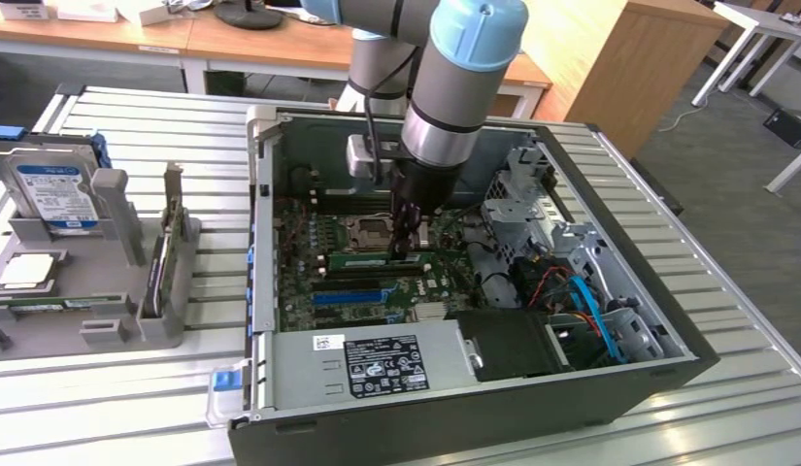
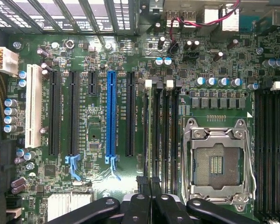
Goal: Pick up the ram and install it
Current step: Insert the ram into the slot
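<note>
Claw (image 1: 403, 249), fingers together, at top edge of ram (image 1: 372, 260) standing on motherboard (image 1: 303, 277); best pressed straight down, evenly, never tilted.

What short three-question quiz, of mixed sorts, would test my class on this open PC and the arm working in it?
1. True or false: the case lies open on its side.
2. One slot between black ones is: A red; B blue; C yellow.
3. Fill in: the jaws are shut on the ___.
Key: 1 true; 2 B; 3 ram.
</note>
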`<action>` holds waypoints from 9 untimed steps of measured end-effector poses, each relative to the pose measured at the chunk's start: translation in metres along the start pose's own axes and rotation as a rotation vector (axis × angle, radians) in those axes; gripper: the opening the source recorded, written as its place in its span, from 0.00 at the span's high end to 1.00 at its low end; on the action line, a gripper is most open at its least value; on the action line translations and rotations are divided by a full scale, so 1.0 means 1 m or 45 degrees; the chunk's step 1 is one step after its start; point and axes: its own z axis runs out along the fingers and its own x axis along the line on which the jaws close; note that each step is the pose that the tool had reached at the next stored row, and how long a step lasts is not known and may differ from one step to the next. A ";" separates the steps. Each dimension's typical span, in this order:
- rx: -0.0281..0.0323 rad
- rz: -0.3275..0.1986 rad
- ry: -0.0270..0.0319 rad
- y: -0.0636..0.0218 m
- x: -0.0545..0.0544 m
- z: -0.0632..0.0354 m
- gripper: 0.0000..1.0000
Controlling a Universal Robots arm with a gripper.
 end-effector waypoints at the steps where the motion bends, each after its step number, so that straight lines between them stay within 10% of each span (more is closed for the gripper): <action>1: 0.0000 0.000 0.0000 0.0002 0.000 0.0000 0.88; 9: -0.0001 0.000 0.0001 0.0010 0.000 0.0000 0.88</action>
